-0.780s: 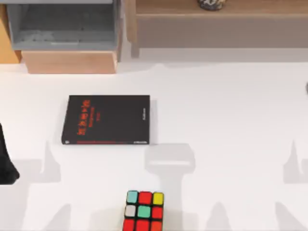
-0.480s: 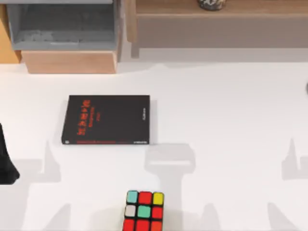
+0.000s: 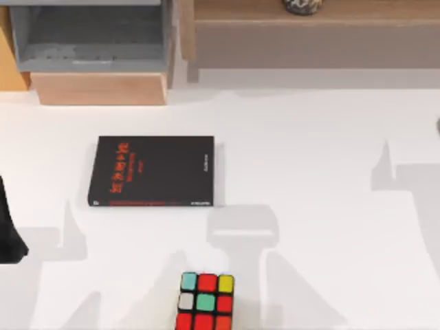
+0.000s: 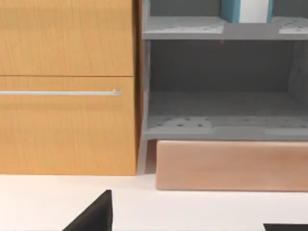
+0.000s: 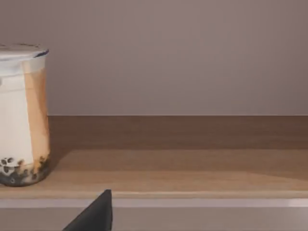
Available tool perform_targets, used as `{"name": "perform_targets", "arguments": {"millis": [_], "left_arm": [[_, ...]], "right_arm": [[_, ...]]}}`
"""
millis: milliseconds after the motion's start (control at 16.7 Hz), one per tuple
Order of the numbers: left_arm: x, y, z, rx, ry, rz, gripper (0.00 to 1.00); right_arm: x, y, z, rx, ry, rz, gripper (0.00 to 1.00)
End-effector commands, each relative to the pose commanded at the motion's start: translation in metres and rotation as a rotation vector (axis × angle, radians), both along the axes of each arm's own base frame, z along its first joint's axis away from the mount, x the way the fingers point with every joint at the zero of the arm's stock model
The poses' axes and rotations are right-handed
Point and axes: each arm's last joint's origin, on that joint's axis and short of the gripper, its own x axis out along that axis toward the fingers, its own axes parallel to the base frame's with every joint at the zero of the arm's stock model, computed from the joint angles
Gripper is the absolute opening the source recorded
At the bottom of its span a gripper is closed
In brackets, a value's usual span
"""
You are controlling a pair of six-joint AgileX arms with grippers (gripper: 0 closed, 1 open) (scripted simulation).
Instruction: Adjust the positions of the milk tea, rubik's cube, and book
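In the top view, the book (image 3: 152, 171) is observed lying flat, black cover up, on the white table (image 3: 309, 151) left of centre, and the rubik's cube (image 3: 205, 302) is found at the near edge, well apart from the book and partly cut off by the frame. The milk tea (image 3: 302, 6) is seen only as a cup top on the wooden shelf (image 3: 357, 14) at the top edge, a little right of centre. A dark part of the left arm (image 3: 8, 230) is noted at the table's left edge. In the left wrist view, a wooden cabinet (image 4: 67, 86) with a metal handle and a grey shelf unit (image 4: 221, 82) are faced across bare table; one dark fingertip of the left gripper (image 4: 98, 215) is recorded, and whether its pincer is released or clenched cannot be told. In the right wrist view, the milk tea (image 5: 21, 115) is found upright on the wooden shelf (image 5: 183, 168), off to one side of the right gripper's (image 5: 96, 214) single visible fingertip; the pincer's state likewise cannot be told. It is judged that no item has yet been grasped. The main risk is assessed as the cup being toppled or pushed along the shelf if it is approached off-centre, since it is not lined up with the gripper; the cube, being at the table's near edge, could be knocked off by a careless sweep.
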Motion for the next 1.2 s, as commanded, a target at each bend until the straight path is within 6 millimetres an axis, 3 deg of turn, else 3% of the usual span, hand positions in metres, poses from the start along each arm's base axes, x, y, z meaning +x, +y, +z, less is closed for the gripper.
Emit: {"name": "perform_targets", "arguments": {"millis": [180,300,480,660,900,1200], "left_arm": [[0.0,0.0,0.0,0.0,0.0,0.0,1.0],[0.0,0.0,0.0,0.0,0.0,0.0,1.0],[0.0,0.0,0.0,0.0,0.0,0.0,1.0],[0.0,0.0,0.0,0.0,0.0,0.0,1.0],[0.0,0.0,0.0,0.0,0.0,0.0,1.0],[0.0,0.0,0.0,0.0,0.0,0.0,1.0]], "right_arm": [[0.054,0.027,0.024,0.0,0.005,-0.002,1.0],[0.094,0.052,0.028,-0.002,0.013,-0.003,1.0],[0.151,0.097,0.014,-0.006,0.029,-0.003,1.0],[0.192,0.14,-0.016,-0.011,0.044,-0.003,1.0],[0.22,0.179,-0.05,-0.012,0.05,-0.003,1.0],[0.225,0.188,-0.058,-0.01,0.049,-0.003,1.0]]}}
